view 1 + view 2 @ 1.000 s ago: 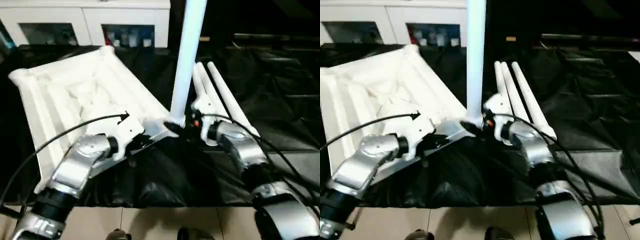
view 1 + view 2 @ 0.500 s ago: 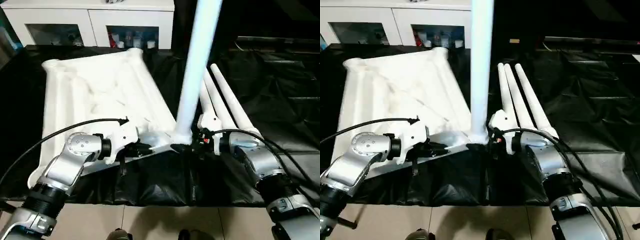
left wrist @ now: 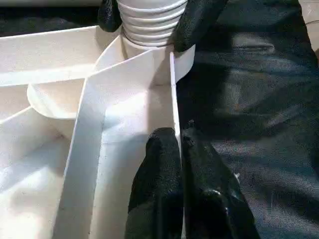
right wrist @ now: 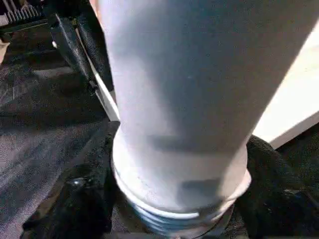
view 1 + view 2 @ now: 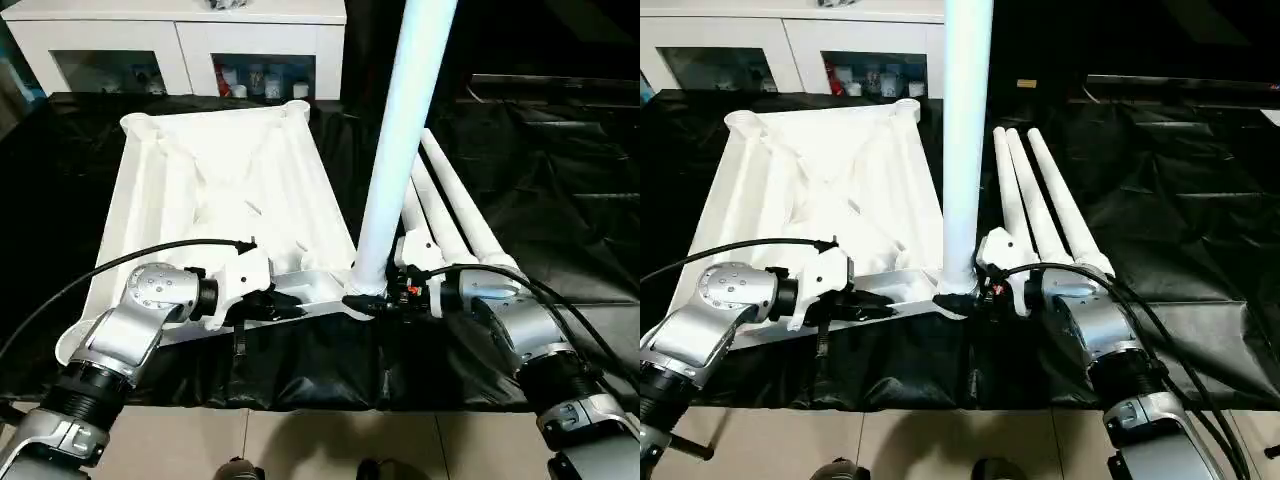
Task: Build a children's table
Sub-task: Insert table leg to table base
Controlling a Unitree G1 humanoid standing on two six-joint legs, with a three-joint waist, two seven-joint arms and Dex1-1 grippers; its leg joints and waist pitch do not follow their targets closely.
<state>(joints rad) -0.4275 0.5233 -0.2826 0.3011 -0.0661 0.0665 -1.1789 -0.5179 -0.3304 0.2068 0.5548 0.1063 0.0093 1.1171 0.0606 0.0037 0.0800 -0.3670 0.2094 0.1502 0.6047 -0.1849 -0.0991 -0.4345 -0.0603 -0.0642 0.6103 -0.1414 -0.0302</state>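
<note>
The white tabletop [image 5: 220,190] lies ribbed side up on the black cloth. One white leg [image 5: 405,130] stands upright in its near right corner socket [image 3: 149,55]. My right gripper [image 5: 368,300] is at the leg's threaded base, one black finger [image 3: 194,25] pressed on each side; in the right wrist view the leg [image 4: 179,99] rises between them. My left gripper [image 3: 179,137] is shut on the thin wall of the tabletop's near edge, left of that corner. Three more legs [image 5: 450,210] lie side by side on the cloth, right of the tabletop.
A white glass-door cabinet [image 5: 180,50] stands behind the work area. The wrinkled black cloth [image 5: 560,200] stretches off to the right. Its front edge hangs over a pale floor [image 5: 300,440] just below my arms.
The tabletop has swung on the cloth, far end toward the right, and now lies squarer to me. The view has shifted too. My right fingers have closed in on the leg's base.
</note>
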